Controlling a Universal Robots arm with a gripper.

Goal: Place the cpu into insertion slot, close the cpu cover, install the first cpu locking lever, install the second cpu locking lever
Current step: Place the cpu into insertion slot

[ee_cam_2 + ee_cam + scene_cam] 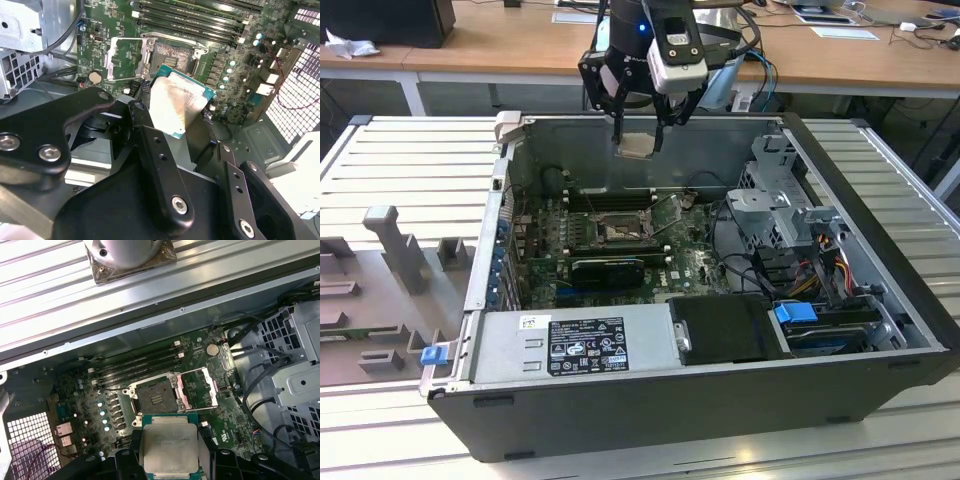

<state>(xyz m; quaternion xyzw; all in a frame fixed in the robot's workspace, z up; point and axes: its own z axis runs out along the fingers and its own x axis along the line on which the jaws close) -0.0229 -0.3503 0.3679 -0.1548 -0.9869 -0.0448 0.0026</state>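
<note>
Exterior view: the cpu (638, 147) is gripped by the closed jaws of the gripper (638, 138), high above the open computer case (880, 230).
Second wrist view: the cpu cover (125, 59) is swung open beside the uncovered insertion slot (172, 55).
First wrist view: the cpu (169, 450) is held clear of the insertion slot (152, 400).

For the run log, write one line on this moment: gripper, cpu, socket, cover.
gripper: shut on cpu | cpu: held in air, not seated | socket: empty | cover: open
</note>
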